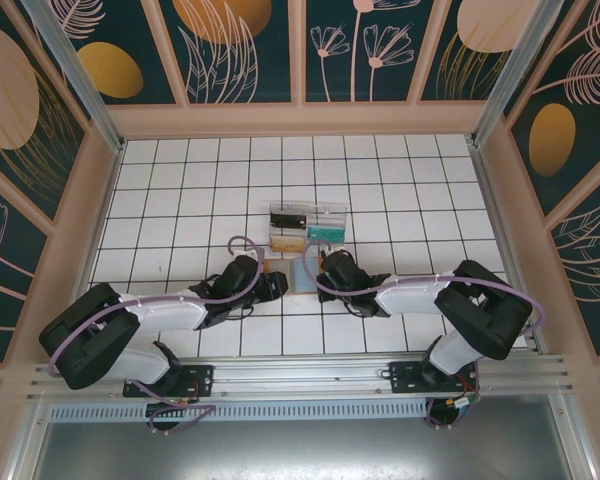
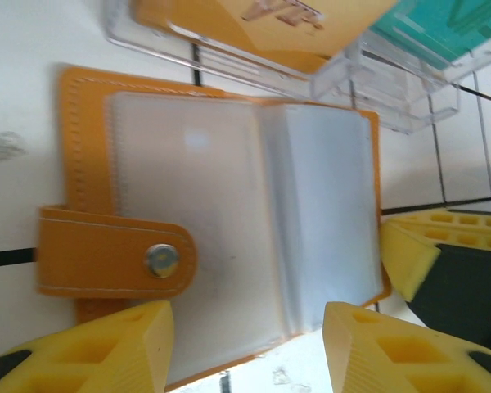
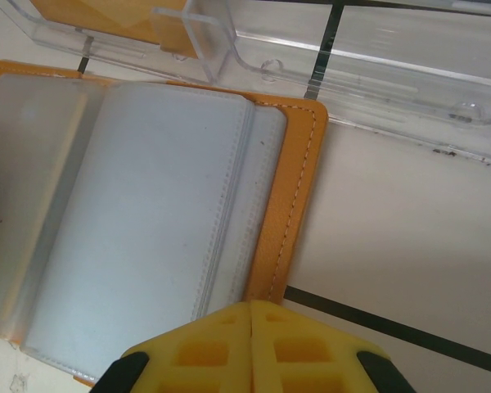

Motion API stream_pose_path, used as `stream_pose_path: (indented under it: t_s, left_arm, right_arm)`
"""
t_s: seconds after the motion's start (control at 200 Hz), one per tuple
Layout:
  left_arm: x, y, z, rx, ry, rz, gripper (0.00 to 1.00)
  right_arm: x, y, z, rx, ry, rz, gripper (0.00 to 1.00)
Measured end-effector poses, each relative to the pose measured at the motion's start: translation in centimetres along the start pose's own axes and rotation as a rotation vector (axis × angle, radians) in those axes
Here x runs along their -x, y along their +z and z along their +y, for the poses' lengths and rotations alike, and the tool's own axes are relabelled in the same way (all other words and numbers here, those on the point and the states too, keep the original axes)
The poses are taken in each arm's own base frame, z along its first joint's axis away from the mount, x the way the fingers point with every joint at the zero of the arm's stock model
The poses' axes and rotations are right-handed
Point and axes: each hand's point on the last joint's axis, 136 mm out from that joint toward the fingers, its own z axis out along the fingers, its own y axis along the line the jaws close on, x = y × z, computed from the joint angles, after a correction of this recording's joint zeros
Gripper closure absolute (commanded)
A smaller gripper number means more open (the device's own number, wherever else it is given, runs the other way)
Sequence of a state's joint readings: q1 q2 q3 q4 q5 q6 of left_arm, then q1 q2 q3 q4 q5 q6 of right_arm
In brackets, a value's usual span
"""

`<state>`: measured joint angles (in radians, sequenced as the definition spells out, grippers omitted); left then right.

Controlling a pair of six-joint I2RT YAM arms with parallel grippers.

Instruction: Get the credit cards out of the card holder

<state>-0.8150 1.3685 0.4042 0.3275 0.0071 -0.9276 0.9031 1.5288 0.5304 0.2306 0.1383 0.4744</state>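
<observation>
Tan-orange and leather-like, the card holder (image 1: 302, 272) lies open on the table (image 1: 180, 180), midway between its left and right edges, just beside the clear tray (image 1: 335, 213). It looks light and limp, and its pale plastic sleeves (image 2: 204, 205) look slippery. The stitched cover edge or the snap tab (image 2: 114, 262) seems the firmer hold. The left gripper (image 2: 245, 352) hovers spread above it, while the right gripper (image 3: 250, 344) is pressed together at its cover edge. Lettering on the orange card (image 2: 229, 29) in the tray is unreadable.
</observation>
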Motion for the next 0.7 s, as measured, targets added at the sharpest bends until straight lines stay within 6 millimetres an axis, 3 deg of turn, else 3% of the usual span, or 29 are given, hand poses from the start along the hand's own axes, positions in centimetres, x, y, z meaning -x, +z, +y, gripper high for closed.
stream_pose_path:
  t_s: [0.701]
  left_arm:
    - [-0.5,0.4,1.4,0.059,-0.001,0.010,0.49]
  right_arm:
    - [0.0,0.0,0.0,0.000,0.003,0.001,0.92]
